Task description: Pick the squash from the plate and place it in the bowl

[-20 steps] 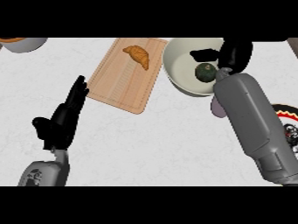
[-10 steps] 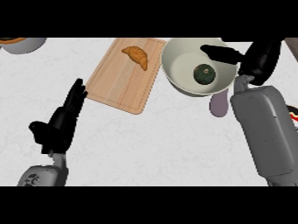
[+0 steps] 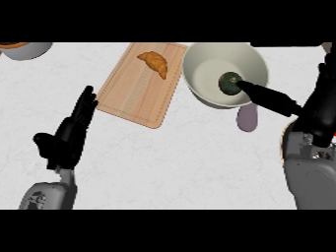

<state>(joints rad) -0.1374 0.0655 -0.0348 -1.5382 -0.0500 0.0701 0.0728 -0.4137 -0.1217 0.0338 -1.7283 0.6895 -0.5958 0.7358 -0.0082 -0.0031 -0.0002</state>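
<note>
Lying in bowl (image 3: 199, 64): squash (image 3: 231, 82), beside open right hand (image 3: 323, 106) thumb.

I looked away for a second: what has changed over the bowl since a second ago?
The right hand now has its thumb beside the dark green squash, which still lies in the pale round bowl. That hand has opened and drawn back toward the view's right. The left hand, the wooden cutting board with its croissant and the purple object beside the bowl are unchanged.

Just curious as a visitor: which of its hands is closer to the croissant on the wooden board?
The left hand, open, lies below-left of the croissant, off the board. The right hand is farther, beyond the bowl.
</note>
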